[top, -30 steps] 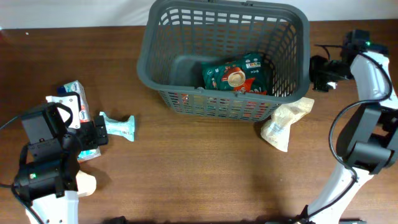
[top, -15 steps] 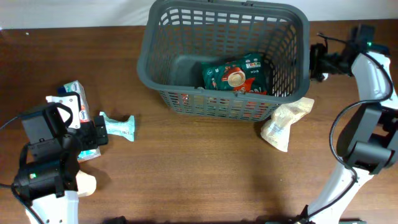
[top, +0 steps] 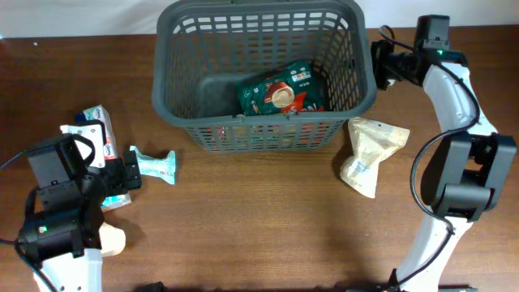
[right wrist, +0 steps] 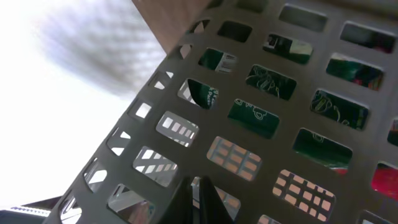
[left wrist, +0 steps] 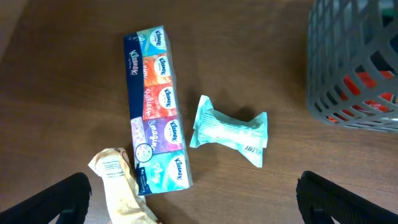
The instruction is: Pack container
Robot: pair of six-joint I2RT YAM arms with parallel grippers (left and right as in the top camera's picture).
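There is one basket (top: 203,130). One green packet (top: 280,93) lies in it. On the surface (top: 268,219) are one long tissue pack (left wrist: 155,112), one small teal packet (left wrist: 230,129) and two tan bags: the right bag (top: 369,154) and the left bag (left wrist: 118,186).

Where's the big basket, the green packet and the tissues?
basket (top: 268,134), overhead view, front wall.
green packet (top: 280,93), overhead view, its middle.
tissue pack (left wrist: 155,109), left wrist view, its middle.
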